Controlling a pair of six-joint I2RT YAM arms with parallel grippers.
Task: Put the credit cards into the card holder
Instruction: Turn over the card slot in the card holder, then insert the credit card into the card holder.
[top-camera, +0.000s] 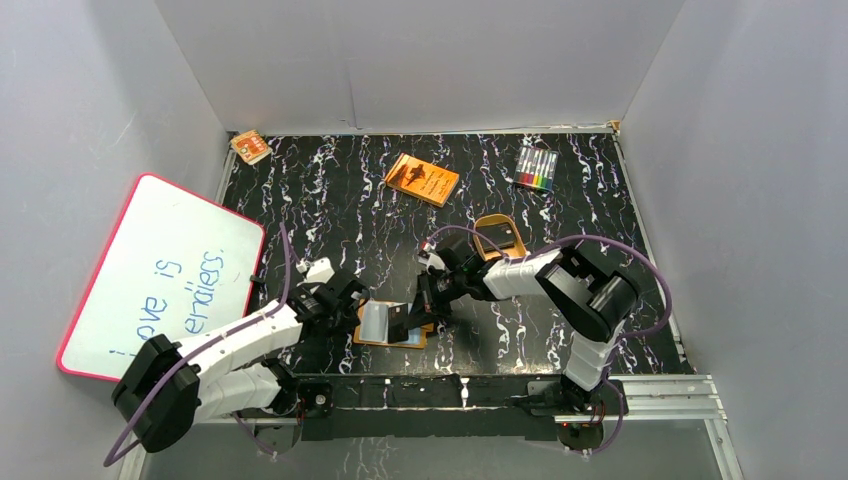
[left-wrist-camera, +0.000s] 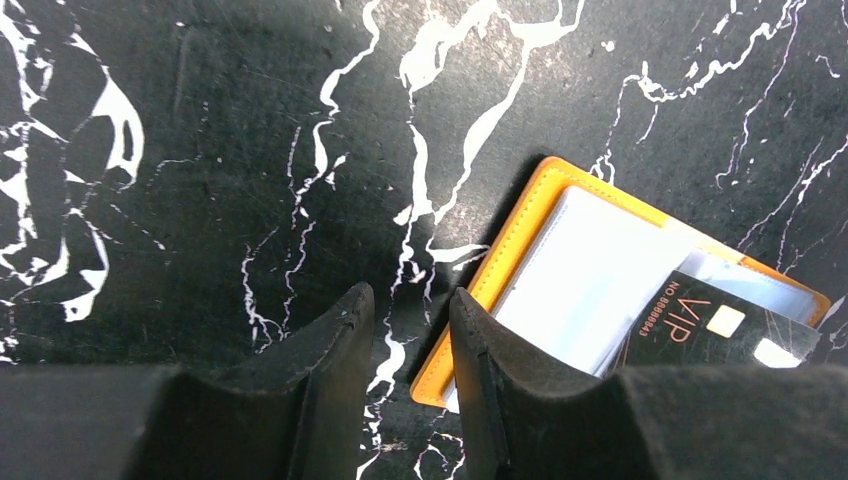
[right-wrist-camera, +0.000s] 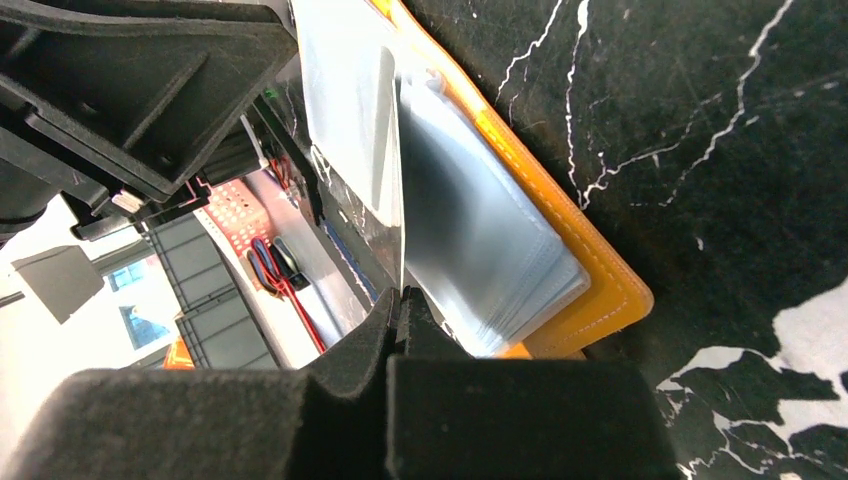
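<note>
left gripper (left-wrist-camera: 410, 328): fingers apart, holding nothing, at left edge of wallet (top-camera: 372, 323) | right gripper (right-wrist-camera: 398, 305): pressed together on black card (left-wrist-camera: 700, 325) (marked VIP) over the pockets | wallet: open flat, near edge of table (top-camera: 600, 200), between both grippers

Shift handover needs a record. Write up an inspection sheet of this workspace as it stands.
Surface: black table with white marbling.
Job's things: card holder lies open near the arms; one black credit card lies slanted over its pale pockets.
Clutter: orange book, marker pack, tan tray, small orange item at the far corner.
Grippers: left gripper open, one finger over the holder's edge; right gripper shut on the card's edge.
Cables: a purple cable loops off each arm.
Surroundings: grey walls; whiteboard at left.
</note>
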